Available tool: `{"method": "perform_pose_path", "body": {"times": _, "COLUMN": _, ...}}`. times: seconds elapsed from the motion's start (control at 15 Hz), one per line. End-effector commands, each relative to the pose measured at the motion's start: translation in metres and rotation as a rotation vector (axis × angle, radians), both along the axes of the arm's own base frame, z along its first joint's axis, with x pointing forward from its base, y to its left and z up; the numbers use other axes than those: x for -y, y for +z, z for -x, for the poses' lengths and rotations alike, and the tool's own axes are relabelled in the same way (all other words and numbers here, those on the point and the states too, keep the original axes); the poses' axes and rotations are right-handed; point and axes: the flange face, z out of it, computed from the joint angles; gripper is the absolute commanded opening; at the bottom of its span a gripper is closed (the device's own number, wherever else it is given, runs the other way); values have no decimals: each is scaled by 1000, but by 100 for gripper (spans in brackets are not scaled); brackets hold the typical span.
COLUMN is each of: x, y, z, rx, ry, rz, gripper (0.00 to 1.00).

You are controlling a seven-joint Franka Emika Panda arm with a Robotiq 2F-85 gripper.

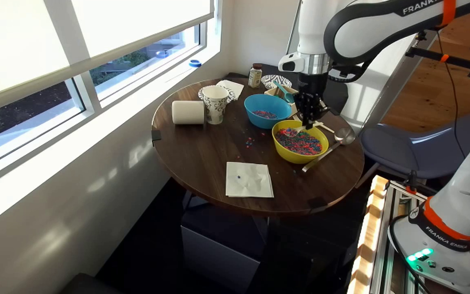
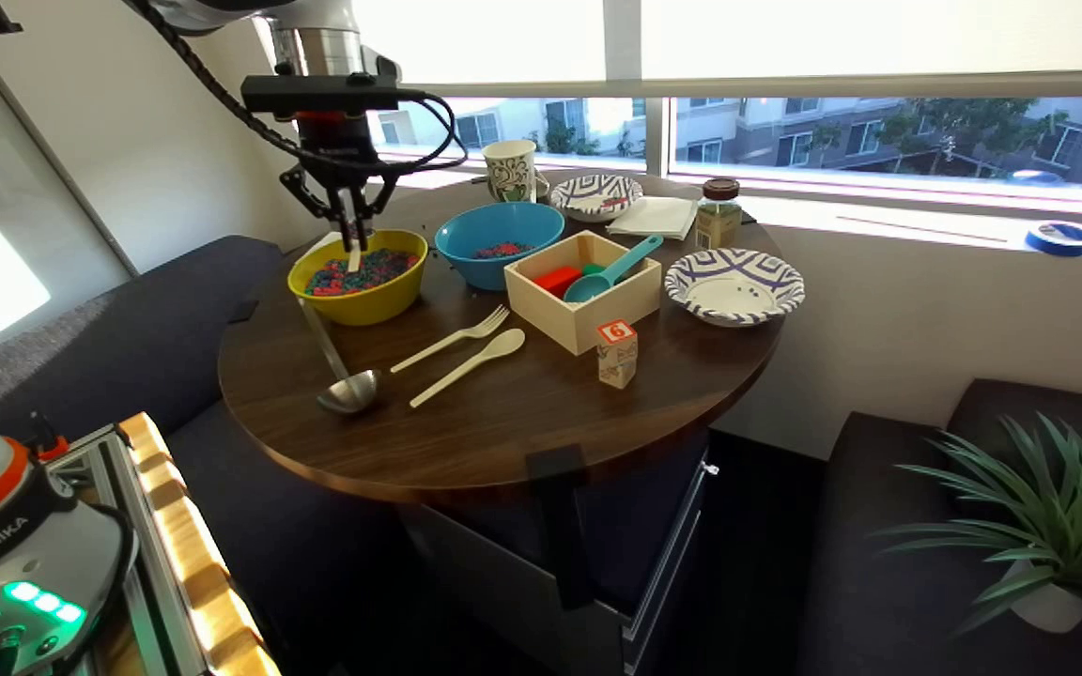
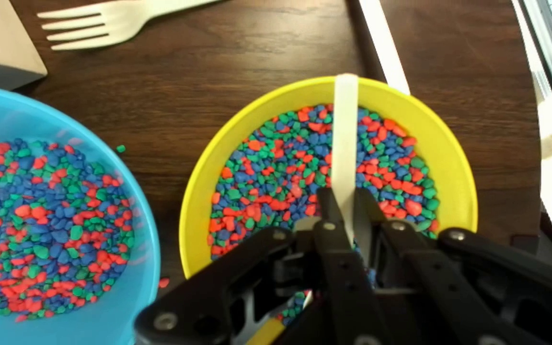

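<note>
- In an exterior view, a yellow bowl (image 1: 294, 157) stands on a round table (image 1: 202, 163), holding colored gravel (image 1: 305, 145) (red, blue and green bits, well mixed).
- There the gripper (image 1: 307, 123) hangs over the yellow bowl, its jaws pinching a pale utensil (image 1: 295, 131) whose head reaches down inside the rim (spoon or fork, I cannot tell).
- A blue bowl (image 1: 261, 121) stands just beside the yellow bowl, with gravel too; a metal ladle (image 1: 344, 136) lies along the yellow bowl's opposite side.
- Near the yellow bowl lie loose bits (image 1: 249, 142) and paper napkins (image 1: 247, 179); farther off stands a paper cup (image 1: 215, 104).
- In an exterior view, a pale fork (image 2: 452, 340) and a pale spoon (image 2: 471, 366) lie near the yellow bowl, to its right, with a wooden box (image 2: 541, 305) beyond them (a teal scoop (image 2: 630, 261) leans in it).
- Farther right of the yellow bowl are number blocks (image 2: 617, 355) and a patterned paper bowl (image 2: 734, 291).
- In the wrist view, the fingers (image 3: 326, 206) clasp the utensil's handle from both sides above the yellow bowl; the handle's end overlaps the yellow rim (from this angle, at least).
</note>
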Motion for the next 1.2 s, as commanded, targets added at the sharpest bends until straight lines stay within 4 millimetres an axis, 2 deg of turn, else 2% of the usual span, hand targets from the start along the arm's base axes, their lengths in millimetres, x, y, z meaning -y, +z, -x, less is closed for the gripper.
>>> {"method": "perform_pose_path", "body": {"times": 0.0, "x": 14, "y": 16, "z": 8, "rx": 23, "ry": -29, "rz": -9, "gripper": 3}}
{"method": "perform_pose_path", "body": {"times": 0.73, "x": 65, "y": 55, "z": -18, "rx": 154, "ry": -246, "rz": 9, "gripper": 3}}
{"method": "perform_pose_path", "body": {"times": 1.13, "x": 92, "y": 58, "z": -39, "rx": 194, "ry": -381, "rz": 24, "gripper": 3}}
